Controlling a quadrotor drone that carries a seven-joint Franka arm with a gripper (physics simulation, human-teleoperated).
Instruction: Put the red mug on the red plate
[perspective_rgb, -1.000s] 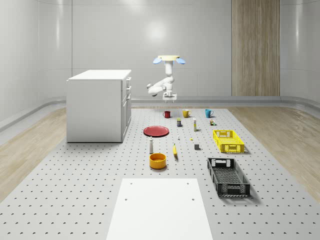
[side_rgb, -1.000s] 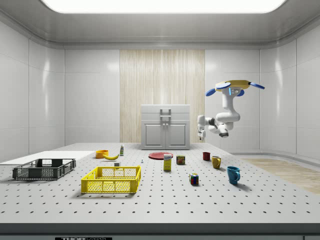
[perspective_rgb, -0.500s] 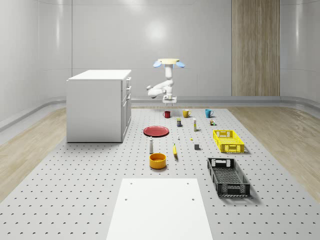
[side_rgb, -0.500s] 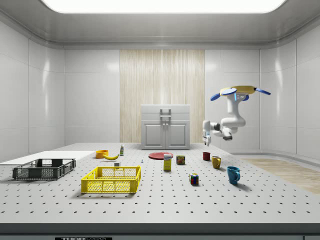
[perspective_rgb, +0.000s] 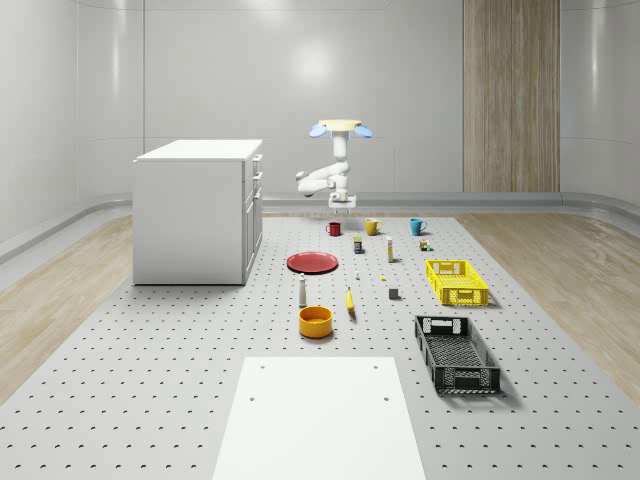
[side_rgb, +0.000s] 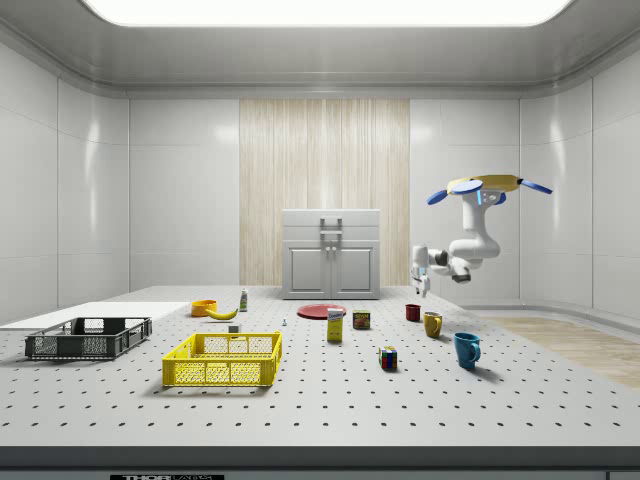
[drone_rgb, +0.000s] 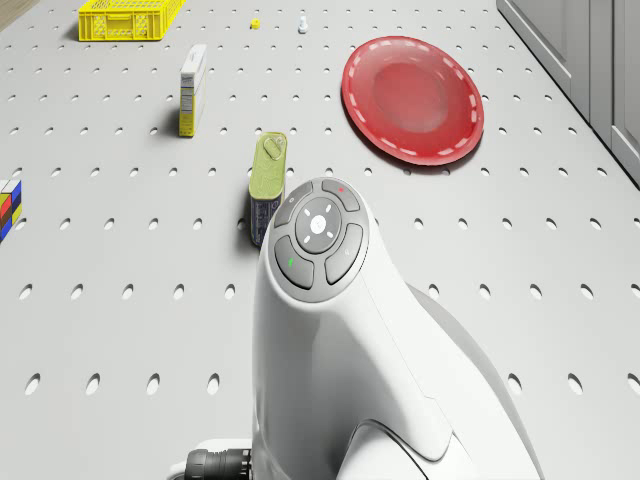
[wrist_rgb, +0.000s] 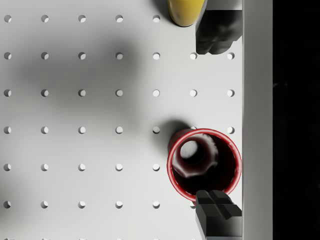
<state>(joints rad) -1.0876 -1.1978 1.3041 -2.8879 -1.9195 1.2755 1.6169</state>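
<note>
My gripper (wrist_rgb: 216, 117) has its two fingers (wrist_rgb: 218, 216) spread wide apart, and they hold nothing. Looking down my wrist, the red mug (wrist_rgb: 204, 164) stands upright on the table (wrist_rgb: 80, 150) below me, with one finger near its rim and the other well away, close to the yellow mug (wrist_rgb: 186, 11). So I am nearly over the red mug but not lined up around it yet. From the side, my gripper (side_rgb: 421, 284) hangs above the red mug (side_rgb: 412, 312) without touching it, and my drone (side_rgb: 488, 186) hovers in the air up at about 2 o'clock from the mug. The red plate (perspective_rgb: 313, 262) lies flat on the table at about 7 o'clock from the red mug (perspective_rgb: 334, 228) in the whole-scene view, well apart and with nothing on it. I think the job has hardly begun: I must go down, grab, lift, carry and set down.
</note>
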